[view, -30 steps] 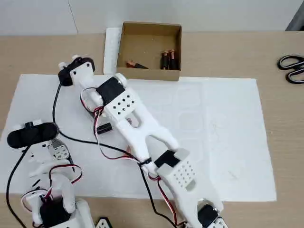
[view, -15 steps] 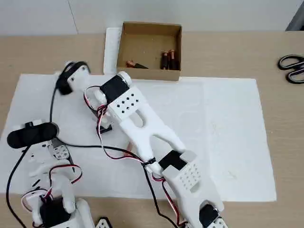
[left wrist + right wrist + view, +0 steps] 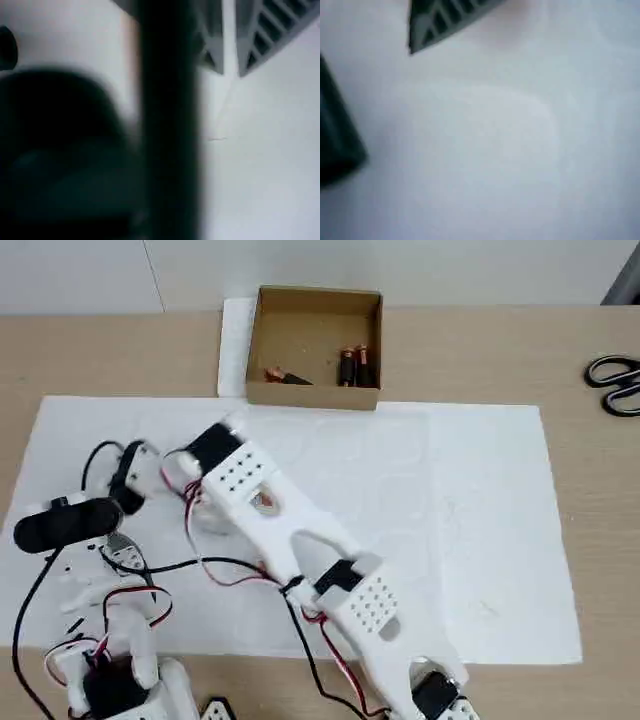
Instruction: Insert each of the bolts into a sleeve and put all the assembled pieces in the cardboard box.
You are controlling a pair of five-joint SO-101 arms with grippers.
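Soft, even light from overhead fills the high view, leaving the desk and the white paper sheet uniformly bright. Shadows are faint and short: a grey smudge lies on the paper close under a white arm, and mild shade lines the inner walls of the cardboard box. The left wrist view is dim, with a dark mass and a dark bar, both too blurred to name, against pale paper. The right wrist view is bright and evenly lit, with a dark blurred shape at one edge.

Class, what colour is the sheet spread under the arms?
White; the sheet shows best in the high view.
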